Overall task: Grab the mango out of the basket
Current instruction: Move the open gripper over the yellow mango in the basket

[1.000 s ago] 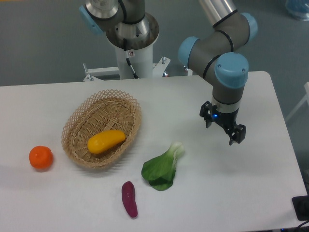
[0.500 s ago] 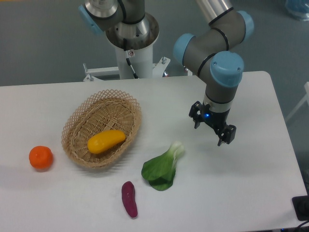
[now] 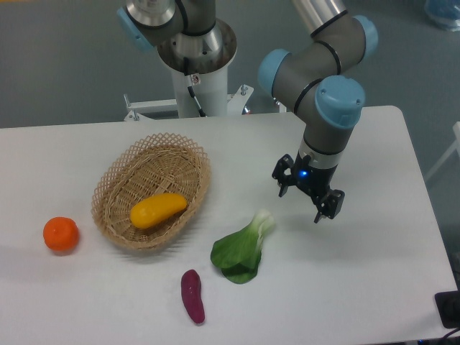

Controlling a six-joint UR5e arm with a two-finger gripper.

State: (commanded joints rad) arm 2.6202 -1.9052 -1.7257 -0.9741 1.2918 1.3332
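**Gripper drifts left toward the basket, mango not yet reached**

Since the earlier pictures the gripper (image 3: 306,194) has travelled to the left across the table (image 3: 374,273), and the wrist has turned a little; nothing else in the scene has changed place. Its two fingers stand apart and hold nothing. It hangs above the bare table, just beyond the pale stem end of the bok choy (image 3: 243,248), and it is well apart from the basket (image 3: 122,180).

The mango (image 3: 157,210) lies inside the basket, in the half nearer to the camera, with its long axis slanted and its right end a little higher. It is smooth, yellow-orange and slightly curved, with a soft shine on the skin. No other produce is in the basket with it.

Several things could go wrong from here, in my judgement. The smooth round skin may slip from the fingers if they close near one end and not across the middle. If the fingers come down along the long axis, the opening may be too narrow. The raised lattice rim is close to the mango on the near side, so a low approach could catch the wicker and drag the light basket. The orange (image 3: 60,234) and the purple sweet potato (image 3: 192,295) lie outside the basket and should not disturb.
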